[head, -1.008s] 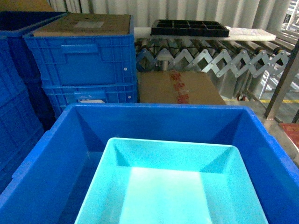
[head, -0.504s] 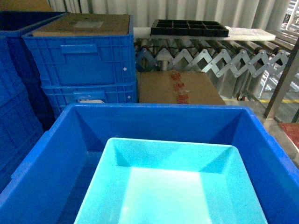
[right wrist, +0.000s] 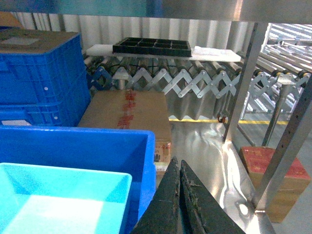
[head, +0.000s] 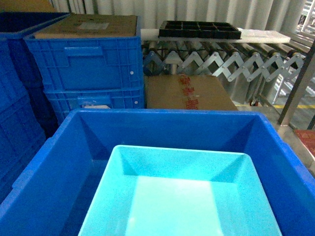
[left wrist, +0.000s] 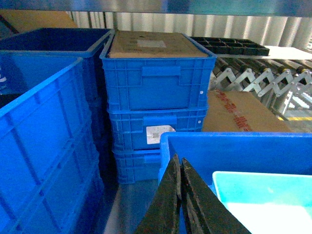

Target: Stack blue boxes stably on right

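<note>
Left pincer (left wrist: 181, 168) and right pincer (right wrist: 179, 170) pressed closed, seen only by wrist cameras, turquoise bin (head: 179, 196) inside blue crate (head: 64, 162)

A gray curtain wall (head: 197, 10) stands at the back. A roller table (head: 221, 54) sits before it, over a shiny floor (right wrist: 204, 146).

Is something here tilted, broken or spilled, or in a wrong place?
Nothing stands out. The turquoise bin sits level inside the large blue crate, and both look undamaged. No spill is visible.
</note>
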You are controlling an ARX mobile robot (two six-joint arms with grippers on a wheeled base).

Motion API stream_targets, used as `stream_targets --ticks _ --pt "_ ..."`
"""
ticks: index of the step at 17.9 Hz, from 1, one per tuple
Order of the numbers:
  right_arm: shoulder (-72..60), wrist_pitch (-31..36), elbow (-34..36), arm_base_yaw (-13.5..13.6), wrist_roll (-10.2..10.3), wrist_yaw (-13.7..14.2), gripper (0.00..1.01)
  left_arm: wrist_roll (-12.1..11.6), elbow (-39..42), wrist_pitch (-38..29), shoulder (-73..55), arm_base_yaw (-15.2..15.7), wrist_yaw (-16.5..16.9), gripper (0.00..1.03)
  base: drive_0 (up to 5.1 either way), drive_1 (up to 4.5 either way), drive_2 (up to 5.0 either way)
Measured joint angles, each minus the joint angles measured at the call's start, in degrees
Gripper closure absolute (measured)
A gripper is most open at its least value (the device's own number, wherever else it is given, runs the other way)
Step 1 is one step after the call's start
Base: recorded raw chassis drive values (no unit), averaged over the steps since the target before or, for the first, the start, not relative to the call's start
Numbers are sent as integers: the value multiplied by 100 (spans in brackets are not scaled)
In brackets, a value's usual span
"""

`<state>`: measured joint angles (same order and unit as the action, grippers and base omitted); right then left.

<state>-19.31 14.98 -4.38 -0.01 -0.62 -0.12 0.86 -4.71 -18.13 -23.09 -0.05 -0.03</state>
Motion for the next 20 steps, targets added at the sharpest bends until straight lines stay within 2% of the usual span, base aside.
stream_targets --ticks 5,6,8,9,10,12,13,14,15,16,19,20 --pt "603 -391 221 0 2 0 99 0 238 444 693 0 2 101 0 0 0" --pt "754 -350 363 0 2 0 99 0 358 282 822 0 2 101 0 0 0" --pt "955 -514 363 0 2 2 99 -2 382 586 1086 0 0 101 0 0 0" --pt "1510 -1379 361 0 2 -4 99 -2 382 675 1202 0 7 101 0 0 0" --pt "1902 -1394 354 0 2 -11 99 -2 382 811 1303 0 0 101 0 0 0" --pt "1904 -1515 361 0 2 13 99 -2 380 1836 2256 0 -7 101 0 0 0" --pt "1904 -1523 361 0 2 9 99 -4 380 1856 2247 0 -7 101 0 0 0" --pt "1904 -1519 361 0 0 11 99 -4 378 1838 2247 0 0 96 0 0 0" --pt "1904 -1521 361 0 0 11 60 -4 380 1838 2247 0 0 56 0 0 0" --pt "1904 -1521 361 0 0 11 38 -4 380 1838 2247 0 0 34 0 0 0" --pt "1904 -1521 361 0 2 11 9 -4 380 1838 2247 0 0 5 0 0 0" --pt "1904 -1521 361 0 7 11 1 -7 380 1838 2247 0 0 4 0 0 0"
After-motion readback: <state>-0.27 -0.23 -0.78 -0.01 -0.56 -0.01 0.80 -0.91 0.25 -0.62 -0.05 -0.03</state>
